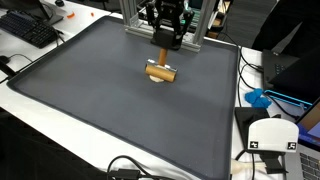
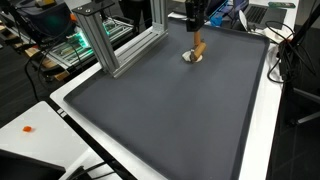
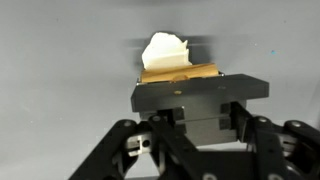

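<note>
The dark mat (image 1: 90,110) fills the table. Near its far edge the gripper (image 1: 166,47) pinches the handle of a wooden roller (image 1: 160,70), whose cylinder meets a white lump (image 2: 191,58) lying on the mat. This looks like a mid-hold step, and any further move calls for a firm, steady pinch.

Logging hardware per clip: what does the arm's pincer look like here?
The pincer is black and dark grey: a boxy block in front, open linkage bars with round pivot pins behind it. The wrist view shows no markings.
</note>
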Robot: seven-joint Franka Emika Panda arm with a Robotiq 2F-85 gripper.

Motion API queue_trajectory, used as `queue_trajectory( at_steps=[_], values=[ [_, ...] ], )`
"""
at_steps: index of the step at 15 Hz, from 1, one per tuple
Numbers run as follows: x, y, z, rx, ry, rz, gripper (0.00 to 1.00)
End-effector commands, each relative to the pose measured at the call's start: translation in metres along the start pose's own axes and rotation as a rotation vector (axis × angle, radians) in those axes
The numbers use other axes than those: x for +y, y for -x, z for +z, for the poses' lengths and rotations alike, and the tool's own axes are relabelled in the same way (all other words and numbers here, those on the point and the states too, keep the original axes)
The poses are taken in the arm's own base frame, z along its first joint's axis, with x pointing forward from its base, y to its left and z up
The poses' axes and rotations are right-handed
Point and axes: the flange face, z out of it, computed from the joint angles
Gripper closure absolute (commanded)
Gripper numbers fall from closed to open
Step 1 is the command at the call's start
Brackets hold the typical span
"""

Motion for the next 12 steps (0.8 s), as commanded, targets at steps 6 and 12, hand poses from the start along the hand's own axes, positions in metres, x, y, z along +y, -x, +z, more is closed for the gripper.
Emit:
queue_trajectory(
  at_steps=[6,12],
  values=[
    [0.0068,0.0211,0.0033,-0.12,0.045,-0.007,0.65],
    [0.0069,0.0236,0.002,-0.143,0.051,-0.013,0.65]
  ],
)
